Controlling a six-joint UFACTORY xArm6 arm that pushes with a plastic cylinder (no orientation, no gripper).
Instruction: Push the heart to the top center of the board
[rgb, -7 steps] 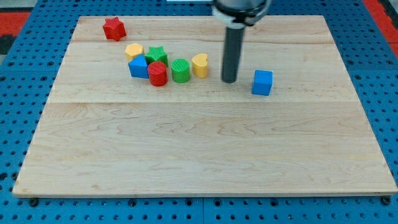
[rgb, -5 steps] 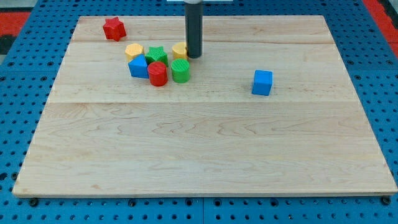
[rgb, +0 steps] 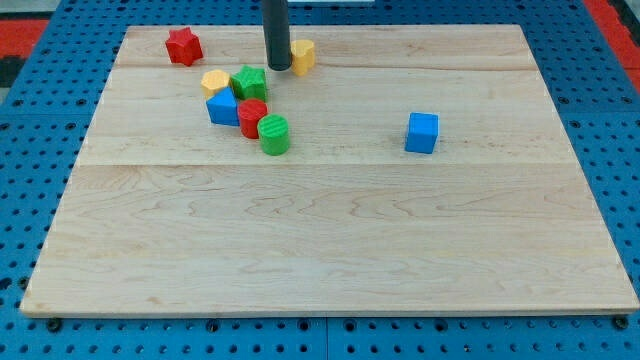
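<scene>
The yellow heart (rgb: 302, 55) lies near the view's top, a little left of centre, on the wooden board (rgb: 330, 250). My tip (rgb: 279, 67) stands right against the heart's left side, with the rod partly hiding it. Just below and left of my tip is a cluster: a green star (rgb: 249, 82), a yellow hexagon (rgb: 215, 81), a blue block (rgb: 222, 106), a red cylinder (rgb: 252, 115) and a green cylinder (rgb: 274, 134).
A red star (rgb: 183, 45) sits at the board's top left. A blue cube (rgb: 422, 132) stands alone right of centre. A blue pegboard surface (rgb: 40, 150) surrounds the board.
My tip swept left from beside the blue cube, then up toward the top. The heart moved up out of the cluster. The green cylinder shifted down and left.
</scene>
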